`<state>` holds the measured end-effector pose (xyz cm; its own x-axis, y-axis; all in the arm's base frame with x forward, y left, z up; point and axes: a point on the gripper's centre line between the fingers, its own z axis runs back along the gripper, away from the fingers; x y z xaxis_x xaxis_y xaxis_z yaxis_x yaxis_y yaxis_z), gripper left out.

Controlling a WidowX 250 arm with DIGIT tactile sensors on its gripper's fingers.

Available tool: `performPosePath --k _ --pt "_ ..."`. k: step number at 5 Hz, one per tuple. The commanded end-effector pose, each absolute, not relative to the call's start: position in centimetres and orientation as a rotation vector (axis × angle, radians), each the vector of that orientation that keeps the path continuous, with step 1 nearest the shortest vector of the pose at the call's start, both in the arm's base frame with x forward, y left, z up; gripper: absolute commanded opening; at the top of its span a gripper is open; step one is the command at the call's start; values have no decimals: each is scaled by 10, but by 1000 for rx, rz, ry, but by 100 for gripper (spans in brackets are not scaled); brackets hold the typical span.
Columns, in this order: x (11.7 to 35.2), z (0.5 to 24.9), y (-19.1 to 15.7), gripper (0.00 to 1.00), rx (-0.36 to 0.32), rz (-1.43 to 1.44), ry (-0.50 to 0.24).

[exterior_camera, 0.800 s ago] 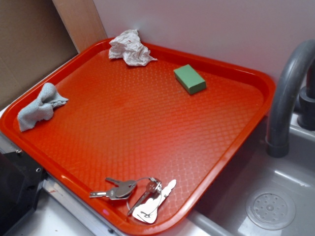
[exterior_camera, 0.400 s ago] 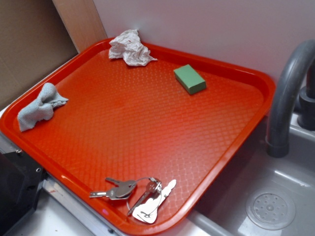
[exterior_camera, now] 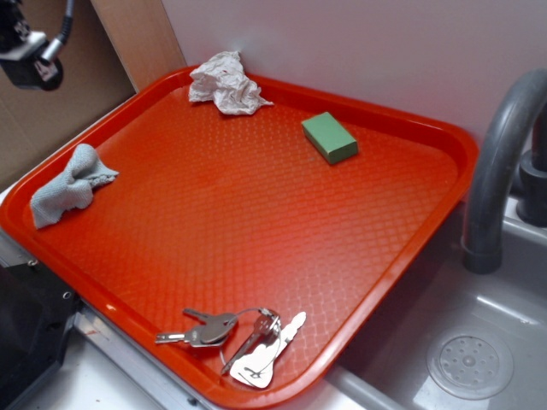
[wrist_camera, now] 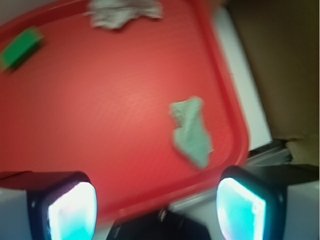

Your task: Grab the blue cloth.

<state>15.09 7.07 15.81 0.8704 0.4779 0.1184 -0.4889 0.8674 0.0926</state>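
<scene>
Cloth [exterior_camera: 70, 184] is what I am after, and it lies at the left edge of the tray [exterior_camera: 256, 222], bunched against the rim, well apart from the paper wad [exterior_camera: 224, 83] at the far corner and the green block [exterior_camera: 330, 137] at the far right. My gripper [wrist_camera: 155, 200] is released, fingers [wrist_camera: 70, 207] spread wide with nothing between them. Through the wrist camera the cloth [wrist_camera: 191, 131] sits ahead of the gap and nearer my right finger, clear of both, its long axis running roughly away from me with the narrow end toward the fingers. I judge that I must drop down and shift slightly to that side so the jaws straddle it across the short width. In the exterior view part of my arm [exterior_camera: 30, 51] shows at the top left corner, above and beyond the cloth; a moment ago that corner was bare. Cloth, wad, block and keys [exterior_camera: 235, 335] have not moved.
</scene>
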Motion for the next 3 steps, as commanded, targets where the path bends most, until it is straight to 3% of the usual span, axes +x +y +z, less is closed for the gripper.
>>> performPosePath --k 1,2,3 --pt "139 111 120 100 177 708 -74" --pt "137 97 123 100 43 668 -43" --pt "137 97 123 100 43 668 -43"
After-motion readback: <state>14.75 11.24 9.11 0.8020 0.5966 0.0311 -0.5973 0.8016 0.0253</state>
